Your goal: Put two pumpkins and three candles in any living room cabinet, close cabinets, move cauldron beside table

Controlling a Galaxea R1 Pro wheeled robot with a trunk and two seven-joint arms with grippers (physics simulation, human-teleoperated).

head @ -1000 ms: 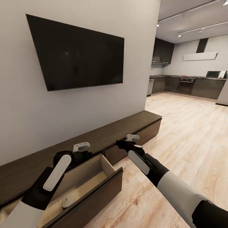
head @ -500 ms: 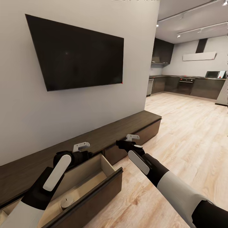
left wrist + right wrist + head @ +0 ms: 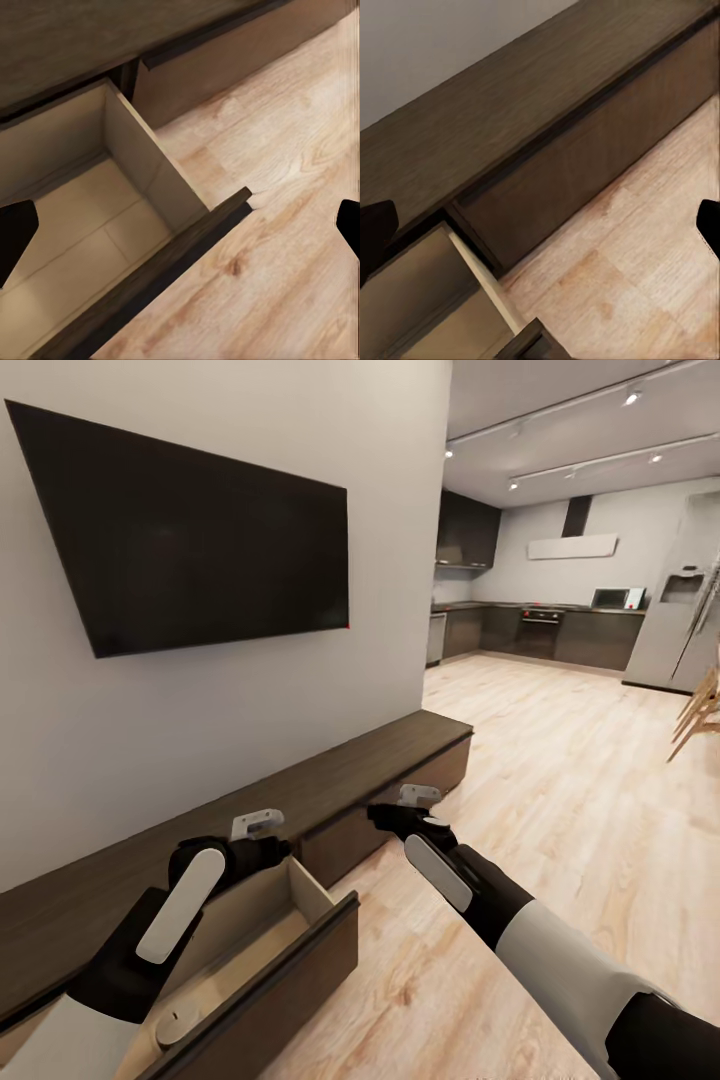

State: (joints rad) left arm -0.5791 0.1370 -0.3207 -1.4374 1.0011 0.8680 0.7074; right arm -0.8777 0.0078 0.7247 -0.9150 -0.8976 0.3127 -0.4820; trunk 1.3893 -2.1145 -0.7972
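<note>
Long low dark brown wooden cabinet (image 3: 330, 780) is standing along the wall, its pale-lined drawer (image 3: 262, 940) pulled open under the nearer left hand (image 3: 262, 830); both left and right hand (image 3: 418, 800) are hovering empty, fingers apart.

a: is the pulled-out drawer (image 3: 262, 950) of the cabinet (image 3: 330, 785) open from above?
b: yes, its pale inside is reachable. its dark front panel (image 3: 161, 274) juts over the floor (image 3: 560, 810).
a: and the right side?
b: open floor toward the kitchen.
</note>
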